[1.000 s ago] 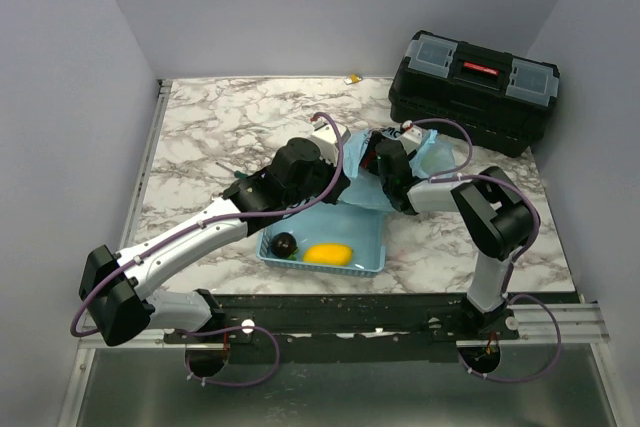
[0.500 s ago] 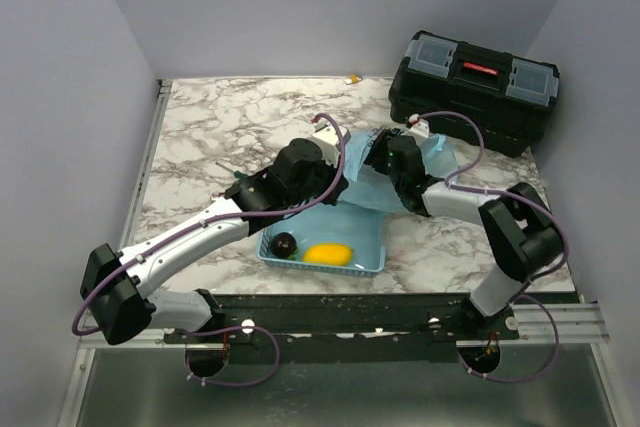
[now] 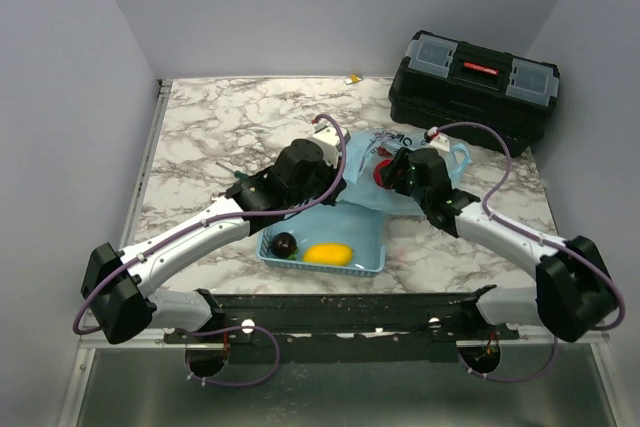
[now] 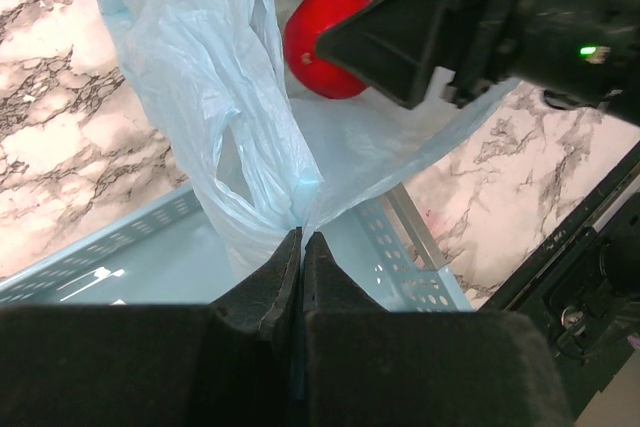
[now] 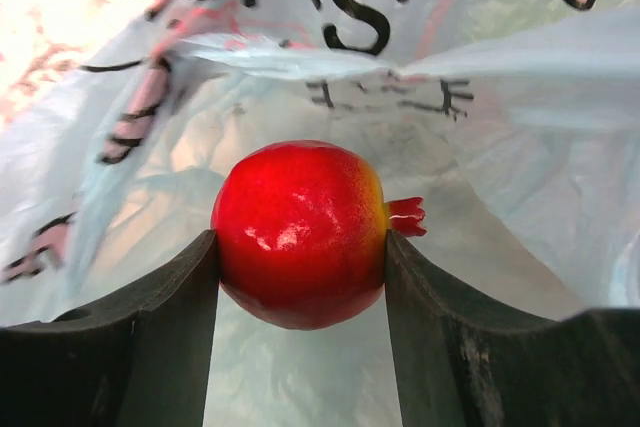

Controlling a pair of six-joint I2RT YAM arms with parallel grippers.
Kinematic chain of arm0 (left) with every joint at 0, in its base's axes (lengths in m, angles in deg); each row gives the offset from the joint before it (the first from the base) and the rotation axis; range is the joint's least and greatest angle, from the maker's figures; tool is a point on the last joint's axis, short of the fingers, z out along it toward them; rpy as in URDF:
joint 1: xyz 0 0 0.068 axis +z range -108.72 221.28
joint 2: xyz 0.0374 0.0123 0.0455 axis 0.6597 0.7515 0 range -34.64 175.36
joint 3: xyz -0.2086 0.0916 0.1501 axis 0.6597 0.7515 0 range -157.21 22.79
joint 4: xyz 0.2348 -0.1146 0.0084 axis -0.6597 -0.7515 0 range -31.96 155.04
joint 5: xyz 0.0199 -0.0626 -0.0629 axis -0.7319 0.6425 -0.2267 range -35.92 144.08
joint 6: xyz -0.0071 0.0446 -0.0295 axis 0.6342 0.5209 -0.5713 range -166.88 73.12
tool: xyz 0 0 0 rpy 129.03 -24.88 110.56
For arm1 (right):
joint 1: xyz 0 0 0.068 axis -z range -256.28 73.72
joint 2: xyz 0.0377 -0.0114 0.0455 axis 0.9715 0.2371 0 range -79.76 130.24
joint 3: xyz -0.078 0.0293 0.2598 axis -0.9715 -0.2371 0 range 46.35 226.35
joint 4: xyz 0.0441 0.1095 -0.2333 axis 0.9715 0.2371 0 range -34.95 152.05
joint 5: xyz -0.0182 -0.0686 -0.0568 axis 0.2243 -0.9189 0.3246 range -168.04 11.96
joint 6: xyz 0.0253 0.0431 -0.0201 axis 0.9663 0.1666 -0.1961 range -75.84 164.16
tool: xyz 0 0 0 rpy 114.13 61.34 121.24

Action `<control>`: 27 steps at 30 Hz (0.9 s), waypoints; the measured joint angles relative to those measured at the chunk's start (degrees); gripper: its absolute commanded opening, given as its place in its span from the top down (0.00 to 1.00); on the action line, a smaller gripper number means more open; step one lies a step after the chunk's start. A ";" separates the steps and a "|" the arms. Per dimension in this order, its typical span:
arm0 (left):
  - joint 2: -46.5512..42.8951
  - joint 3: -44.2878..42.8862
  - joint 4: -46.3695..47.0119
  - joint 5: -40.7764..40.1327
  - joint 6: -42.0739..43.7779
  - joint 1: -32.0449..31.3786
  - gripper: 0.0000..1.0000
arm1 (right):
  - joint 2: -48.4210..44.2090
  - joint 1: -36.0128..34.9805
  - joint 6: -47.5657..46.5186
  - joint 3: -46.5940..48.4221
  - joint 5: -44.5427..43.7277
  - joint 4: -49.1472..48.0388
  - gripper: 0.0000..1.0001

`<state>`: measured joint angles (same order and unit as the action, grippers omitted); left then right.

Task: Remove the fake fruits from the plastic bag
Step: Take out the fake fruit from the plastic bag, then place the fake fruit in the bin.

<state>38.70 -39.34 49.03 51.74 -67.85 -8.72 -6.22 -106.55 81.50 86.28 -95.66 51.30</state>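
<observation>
The plastic bag (image 3: pixel 362 159), thin light blue with a cartoon print, lies behind the basket with its mouth held up. My left gripper (image 4: pixel 302 242) is shut on a pinched fold of the bag's edge (image 4: pixel 200 77) above the basket. My right gripper (image 5: pixel 300 247) is inside the bag's mouth, shut on a glossy red round fruit (image 5: pixel 300 232) with a small crown, one finger (image 5: pixel 190 287) on each side. From the left wrist that red fruit (image 4: pixel 320 47) shows in the bag under the right gripper's black body, with a bit of green behind it. A yellow oblong fruit (image 3: pixel 329 253) lies in the basket.
The light-blue latticed basket (image 3: pixel 372 265) stands at the table's near edge and also holds a dark round plum (image 3: pixel 285 244). A black toolbox (image 3: pixel 475 87) sits at the back right corner. Grey walls enclose the marble table on three sides.
My right gripper's jaws have narrowed onto the red fruit, and the right arm has swung its elbow out to the right and nearer. The left arm has held still on the bag.
</observation>
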 measured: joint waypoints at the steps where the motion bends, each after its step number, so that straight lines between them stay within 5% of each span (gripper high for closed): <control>1: 0.00 0.00 0.00 -0.02 0.00 0.00 1.00 | -1.81 0.00 -0.13 -0.04 0.04 1.20 0.90; 8: 0.00 0.00 -0.04 -0.22 0.02 0.00 1.00 | -13.77 0.02 -3.21 1.55 4.04 9.84 0.92; 15: 0.00 0.00 -0.07 -0.26 0.02 0.00 1.00 | -15.32 -0.55 -7.45 3.87 22.21 16.13 0.93; 27: 0.00 0.00 -0.17 -0.96 0.28 0.00 1.00 | -15.65 -16.87 -9.81 4.24 32.46 17.07 0.94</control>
<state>38.70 -39.34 48.86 50.77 -67.57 -8.72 -21.87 -123.42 71.69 90.52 -63.21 68.37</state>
